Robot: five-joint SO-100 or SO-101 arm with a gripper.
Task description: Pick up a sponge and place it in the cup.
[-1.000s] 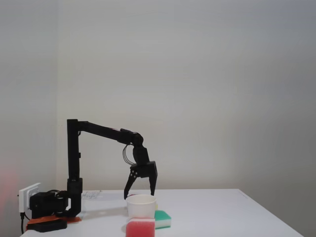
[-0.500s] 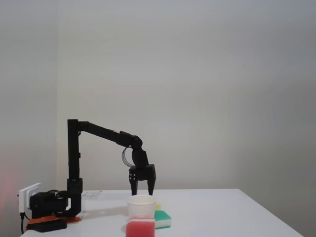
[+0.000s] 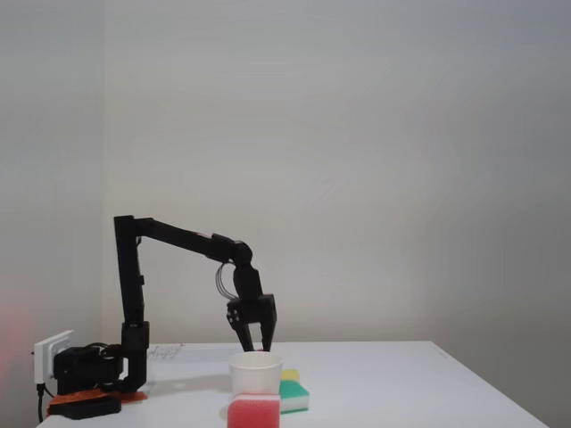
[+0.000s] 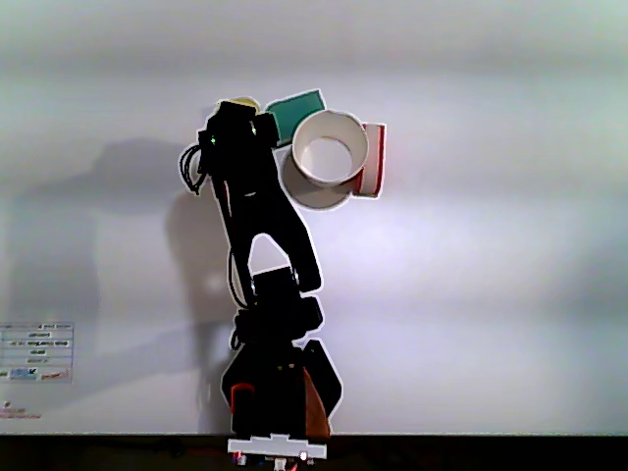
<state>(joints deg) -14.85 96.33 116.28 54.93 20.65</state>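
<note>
The white cup (image 3: 256,373) stands upright on the table, and in the other view its inside (image 4: 331,147) looks plain white. A pink-red sponge (image 3: 253,413) with a white layer lies against the cup's side, to the cup's right in the other view (image 4: 374,157). My black gripper (image 3: 254,349) hangs fingers-down just behind the cup in the fixed view, a little above the table. In the other view the gripper (image 4: 241,116) is left of the cup, apart from it. Its jaws stand a narrow gap apart, with a pink sponge between them.
A green sponge (image 3: 293,395) lies beside the cup (image 4: 295,112), with a bit of yellow (image 4: 243,101) showing under the gripper head. The arm's base (image 3: 94,370) and a white socket block (image 3: 52,349) sit at the table's left end. White table stretches right (image 3: 428,392).
The jaws have narrowed from wide open to a small gap. The gripper has lifted slightly and drawn back toward the base, away from the cup.
</note>
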